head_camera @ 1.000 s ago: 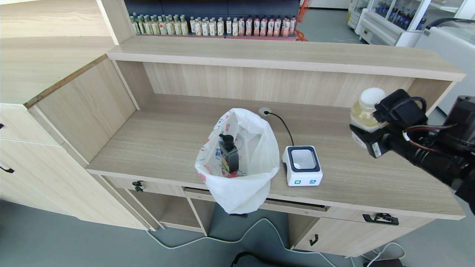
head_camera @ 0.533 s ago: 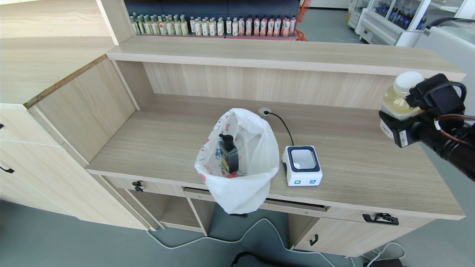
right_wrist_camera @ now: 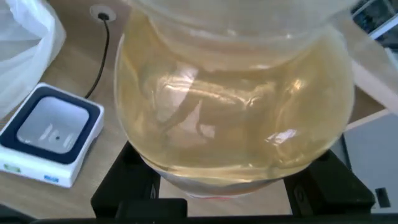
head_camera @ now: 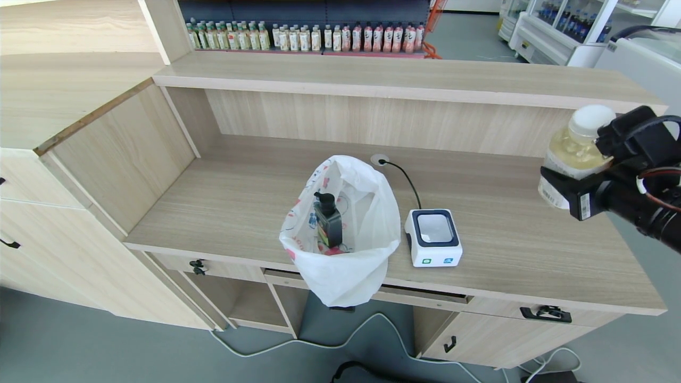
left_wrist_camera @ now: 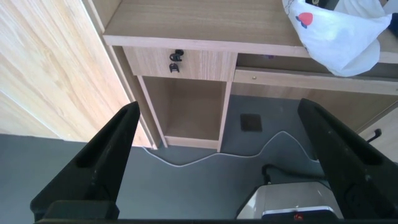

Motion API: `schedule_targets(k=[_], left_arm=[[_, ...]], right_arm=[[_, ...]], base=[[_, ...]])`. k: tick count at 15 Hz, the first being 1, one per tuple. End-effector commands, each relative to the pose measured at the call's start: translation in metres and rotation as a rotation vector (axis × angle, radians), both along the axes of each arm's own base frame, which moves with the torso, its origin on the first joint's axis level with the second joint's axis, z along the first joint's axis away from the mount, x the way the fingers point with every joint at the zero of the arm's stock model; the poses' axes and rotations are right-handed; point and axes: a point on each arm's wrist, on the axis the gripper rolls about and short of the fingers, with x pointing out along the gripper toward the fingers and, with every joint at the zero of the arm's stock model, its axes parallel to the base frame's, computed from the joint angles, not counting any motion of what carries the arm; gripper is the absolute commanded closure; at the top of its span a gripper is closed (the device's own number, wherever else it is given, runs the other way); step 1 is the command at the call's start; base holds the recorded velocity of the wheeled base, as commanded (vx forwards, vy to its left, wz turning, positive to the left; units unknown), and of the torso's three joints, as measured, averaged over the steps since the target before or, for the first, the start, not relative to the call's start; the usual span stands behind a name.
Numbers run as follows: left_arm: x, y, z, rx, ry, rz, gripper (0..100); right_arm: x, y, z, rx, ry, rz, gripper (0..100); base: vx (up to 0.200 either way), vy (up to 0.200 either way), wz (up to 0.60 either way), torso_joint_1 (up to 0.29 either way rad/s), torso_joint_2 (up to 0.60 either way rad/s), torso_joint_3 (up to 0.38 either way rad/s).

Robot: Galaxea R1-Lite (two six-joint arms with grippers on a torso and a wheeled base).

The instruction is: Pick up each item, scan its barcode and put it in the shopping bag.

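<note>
A clear bottle [head_camera: 573, 150] of yellowish liquid with a white cap hangs upright above the counter's right end, my right gripper [head_camera: 570, 181] shut on its lower body. In the right wrist view the bottle [right_wrist_camera: 233, 106] bulges above the black fingers [right_wrist_camera: 134, 186]. The white scanner [head_camera: 433, 237] sits near the counter's front edge, well left of the bottle. Left of it stands the open white shopping bag [head_camera: 367, 213] with a dark pump bottle [head_camera: 327, 219] inside. My left gripper [left_wrist_camera: 227, 162] is open, low in front of the counter, over the floor.
The scanner's cable [head_camera: 405, 181] runs back to a hole in the wooden counter [head_camera: 239, 197]. A raised back shelf [head_camera: 404, 80] and a side panel on the left enclose it. Drawers and an open cubby [left_wrist_camera: 186, 106] lie below; cords trail on the floor.
My right gripper carried the bottle to the right and upward, farther from the scanner, then dipped slightly in the last half second. Bag and scanner stayed put.
</note>
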Motion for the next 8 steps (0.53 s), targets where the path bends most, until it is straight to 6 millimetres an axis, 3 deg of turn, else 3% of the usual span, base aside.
schedule_targets(k=[1, 3, 5, 8], left_arm=[[0.0, 0.0, 0.0, 0.0, 0.002, 0.0, 0], [0.0, 0.0, 0.0, 0.0, 0.002, 0.0, 0], [0.0, 0.0, 0.0, 0.0, 0.002, 0.0, 0], [0.0, 0.0, 0.0, 0.0, 0.002, 0.0, 0]], right_arm=[[-0.019, -0.006, 0.007, 0.024, 0.061, -0.018, 100], [-0.04, -0.024, 0.007, 0.012, 0.248, -0.092, 100], [-0.062, -0.029, 0.008, 0.009, 0.264, -0.076, 100], [-0.072, -0.019, -0.007, 0.186, 0.34, 0.341, 100]], base=[[0.0, 0.0, 0.0, 0.0, 0.0, 0.0], [0.0, 0.0, 0.0, 0.0, 0.0, 0.0], [0.0, 0.0, 0.0, 0.0, 0.0, 0.0], [0.0, 0.0, 0.0, 0.0, 0.0, 0.0]])
